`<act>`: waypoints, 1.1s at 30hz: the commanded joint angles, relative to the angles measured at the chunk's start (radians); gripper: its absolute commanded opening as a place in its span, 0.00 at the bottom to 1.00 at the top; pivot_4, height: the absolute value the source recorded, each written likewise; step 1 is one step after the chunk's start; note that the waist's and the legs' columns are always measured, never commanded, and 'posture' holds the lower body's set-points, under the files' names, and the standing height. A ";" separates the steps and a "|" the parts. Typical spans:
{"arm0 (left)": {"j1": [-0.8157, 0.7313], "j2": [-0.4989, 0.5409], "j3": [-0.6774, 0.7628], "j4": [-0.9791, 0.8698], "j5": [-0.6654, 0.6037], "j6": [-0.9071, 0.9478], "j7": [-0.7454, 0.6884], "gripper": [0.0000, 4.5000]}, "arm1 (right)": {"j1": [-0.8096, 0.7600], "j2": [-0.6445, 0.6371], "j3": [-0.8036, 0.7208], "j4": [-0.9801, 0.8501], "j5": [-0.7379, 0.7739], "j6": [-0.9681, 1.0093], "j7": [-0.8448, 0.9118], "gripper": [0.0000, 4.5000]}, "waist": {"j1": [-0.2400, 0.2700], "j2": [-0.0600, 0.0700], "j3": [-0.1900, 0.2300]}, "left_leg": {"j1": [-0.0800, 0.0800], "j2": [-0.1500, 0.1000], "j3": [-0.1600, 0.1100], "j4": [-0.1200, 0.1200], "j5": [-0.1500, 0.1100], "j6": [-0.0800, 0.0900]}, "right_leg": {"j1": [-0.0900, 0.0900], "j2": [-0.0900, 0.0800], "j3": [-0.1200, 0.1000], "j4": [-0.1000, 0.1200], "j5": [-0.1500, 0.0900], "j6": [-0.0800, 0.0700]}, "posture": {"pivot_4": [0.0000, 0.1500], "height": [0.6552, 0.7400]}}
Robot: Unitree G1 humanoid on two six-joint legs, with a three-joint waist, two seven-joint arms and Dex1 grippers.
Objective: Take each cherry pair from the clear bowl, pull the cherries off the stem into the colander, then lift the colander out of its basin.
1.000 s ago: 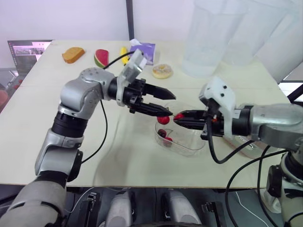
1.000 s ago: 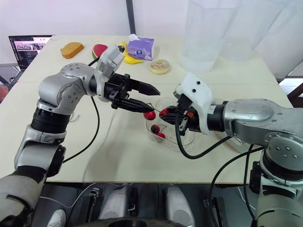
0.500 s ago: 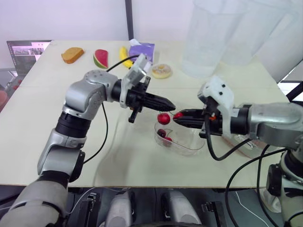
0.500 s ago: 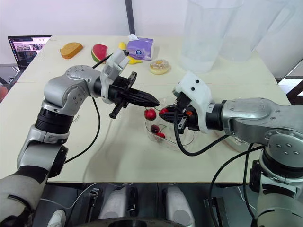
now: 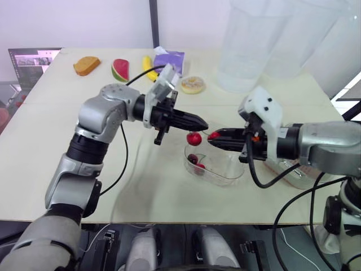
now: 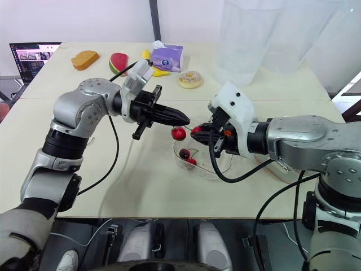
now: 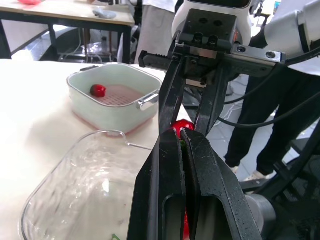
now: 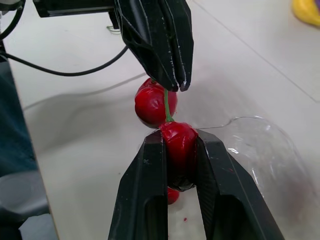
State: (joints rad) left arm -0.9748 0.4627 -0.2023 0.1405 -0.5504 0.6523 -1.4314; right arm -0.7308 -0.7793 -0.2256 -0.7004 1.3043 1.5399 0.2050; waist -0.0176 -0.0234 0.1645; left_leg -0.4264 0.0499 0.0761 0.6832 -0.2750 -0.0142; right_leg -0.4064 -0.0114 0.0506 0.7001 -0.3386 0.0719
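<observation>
Through the head camera I see the left pincer (image 5: 203, 123) and the right pincer (image 5: 211, 136) meeting almost tip to tip above the table (image 5: 146, 186). The cherry pair (image 6: 179, 134) is strung between them. The left pincer's fingers are pressed together. The free cherry (image 5: 194, 139) hangs just under its tip. The right pincer is clamped on the held cherry (image 5: 214, 136). The clear bowl (image 5: 225, 178) sits directly below both tips, with two loose cherries (image 5: 193, 159) inside it.

From the left wrist, I look along the left pincer's fingers, which lie flat against each other with no gap; a sliver of the green stem (image 8: 165, 104) is pinched at the very tip. The right pincer comes in head-on just beyond, with a red cherry between its fingers. The clear bowl lies beneath and to one side of the left pincer. Farther out along the table the colander (image 7: 107, 111) sits in its basin (image 7: 107, 125), with a lone cherry (image 7: 98, 90) on its perforated floor. A person's dark trousers (image 7: 250, 125) show behind the right arm.

From the right wrist, the right pincer's fingers are open only as far as the held cherry is wide, squeezing it on both sides. The left pincer reaches in from ahead, nipping the stem right above that cherry. The free cherry dangles just past the right fingertips, touching the stem. The bowl's rim curves beside the right pincer, and another cherry shows underneath it.
</observation>
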 commanded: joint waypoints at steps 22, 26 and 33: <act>-0.007 0.000 0.036 -0.057 -0.026 0.030 0.031 0.00 | 0.023 -0.102 0.094 0.038 0.121 -0.192 -0.134 0.80 | 0.000 0.000 0.000 | 0.000 0.000 0.000 0.000 0.000 0.000 | 0.000 0.000 0.000 0.000 0.000 0.000 | 1.00 1.00; -0.008 0.002 0.036 -0.059 -0.028 0.033 0.033 0.00 | 0.025 -0.119 0.105 0.038 0.146 -0.212 -0.152 0.40 | 0.000 0.000 0.000 | 0.000 0.000 0.000 0.000 0.000 0.000 | 0.000 0.000 0.000 0.000 0.000 0.000 | 1.00 1.00; -0.017 -0.004 0.036 -0.047 -0.020 0.023 0.042 0.00 | 0.050 -0.164 0.125 0.032 0.182 -0.243 -0.170 0.09 | 0.000 0.000 0.000 | 0.000 0.000 0.000 0.000 0.000 0.000 | 0.000 0.000 0.000 0.000 0.000 0.000 | 1.00 1.00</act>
State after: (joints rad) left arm -0.9749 0.4590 -0.1809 0.1141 -0.5666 0.6888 -1.3919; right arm -0.6854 -0.9269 -0.0926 -0.6536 1.4693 1.3168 0.0399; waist -0.0172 -0.0235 0.1645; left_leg -0.4266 0.0500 0.0761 0.6832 -0.2750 -0.0142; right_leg -0.4065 -0.0114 0.0506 0.6998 -0.3386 0.0719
